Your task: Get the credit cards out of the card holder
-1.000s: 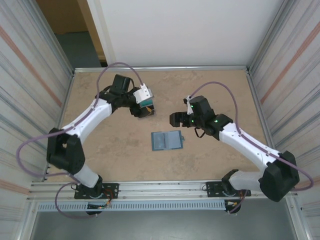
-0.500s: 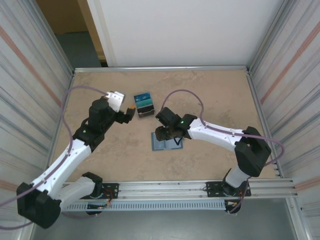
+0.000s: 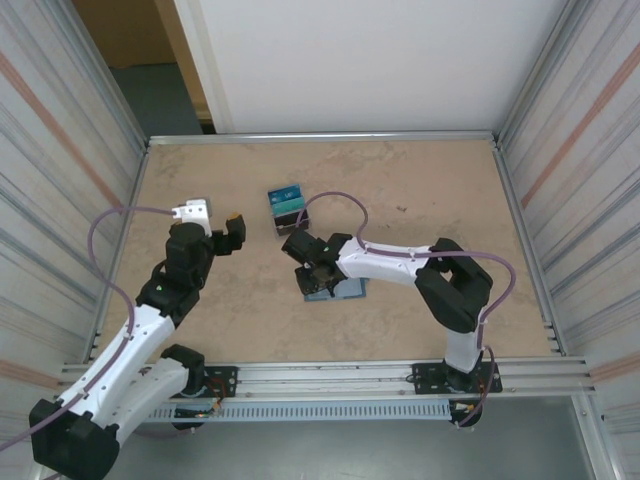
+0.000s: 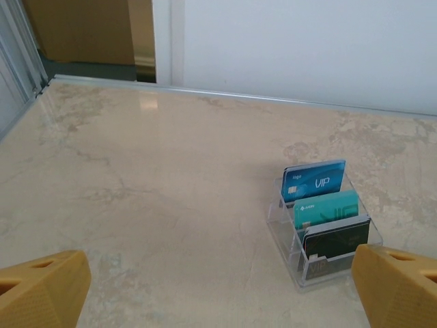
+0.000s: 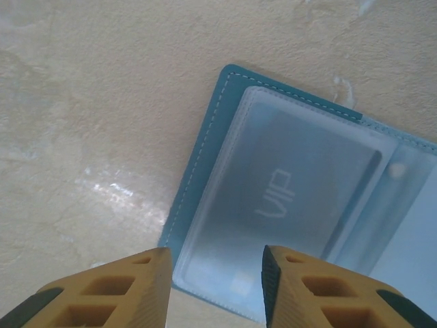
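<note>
The right gripper (image 5: 213, 273) is showing mustard-yellow fingers (image 5: 102, 294). Between its jaws the wallet (image 5: 198, 154) is showing a teal-blue border with pale stitching, and its frosted pocket is veiling a grey card (image 5: 300, 184) lettered VIP. The left gripper (image 4: 218, 294) is wearing the same mustard. Ahead of its jaws, nearer the right one, a clear stand (image 4: 287, 239) is displaying a bright blue card (image 4: 314, 181) with white VIP lettering, a teal card (image 4: 326, 207) and a black card (image 4: 336, 238). The table (image 4: 136, 171) is showing beige marbling with tan veins.

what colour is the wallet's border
The wallet has a teal-blue border with pale stitching; it shows best in the right wrist view.
</note>
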You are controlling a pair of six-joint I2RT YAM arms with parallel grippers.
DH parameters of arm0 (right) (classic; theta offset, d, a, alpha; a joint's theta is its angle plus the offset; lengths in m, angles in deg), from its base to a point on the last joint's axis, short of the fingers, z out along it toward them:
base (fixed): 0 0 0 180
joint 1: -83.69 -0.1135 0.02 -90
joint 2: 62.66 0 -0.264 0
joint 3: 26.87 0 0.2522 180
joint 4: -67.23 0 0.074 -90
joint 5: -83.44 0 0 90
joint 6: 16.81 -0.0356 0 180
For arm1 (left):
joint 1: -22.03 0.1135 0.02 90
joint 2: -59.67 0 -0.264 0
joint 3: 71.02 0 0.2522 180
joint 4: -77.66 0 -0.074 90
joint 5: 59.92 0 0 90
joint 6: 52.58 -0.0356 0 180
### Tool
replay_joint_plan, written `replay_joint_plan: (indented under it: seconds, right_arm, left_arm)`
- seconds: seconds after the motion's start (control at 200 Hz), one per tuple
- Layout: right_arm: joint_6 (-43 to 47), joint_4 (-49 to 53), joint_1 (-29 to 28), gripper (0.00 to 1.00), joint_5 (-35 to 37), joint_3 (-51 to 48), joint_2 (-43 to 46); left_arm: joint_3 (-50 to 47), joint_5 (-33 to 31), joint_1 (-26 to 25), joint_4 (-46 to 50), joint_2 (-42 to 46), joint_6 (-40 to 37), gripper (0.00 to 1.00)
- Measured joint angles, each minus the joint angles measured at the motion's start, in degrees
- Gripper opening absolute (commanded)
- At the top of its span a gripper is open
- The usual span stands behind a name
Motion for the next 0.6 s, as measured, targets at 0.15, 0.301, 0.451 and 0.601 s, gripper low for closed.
replay_joint_plan:
  seconds: [0.15,0.301,0.451,0.601]
  right_arm:
    - [0.0,1.1,0.0,0.43,1.0,0.9,-1.7]
    - [0.2,1.5,0.0,0.5,1.4,1.0,-2.5]
    - [0.2,1.5,0.0,0.55,1.3,1.0,-2.5]
    - [0.2,1.5,0.0,0.56,1.1,1.0,-2.6]
  left_arm:
    - [0.0,-0.5,0.0,0.4,-0.2,1.2,0.99]
    - [0.0,-0.5,0.0,0.5,-0.7,2.1,0.99]
    - [0.0,-0.4,0.0,0.6,-2.1,2.6,0.99]
    - [0.0,-0.4,0.0,0.6,-3.2,2.7,0.99]
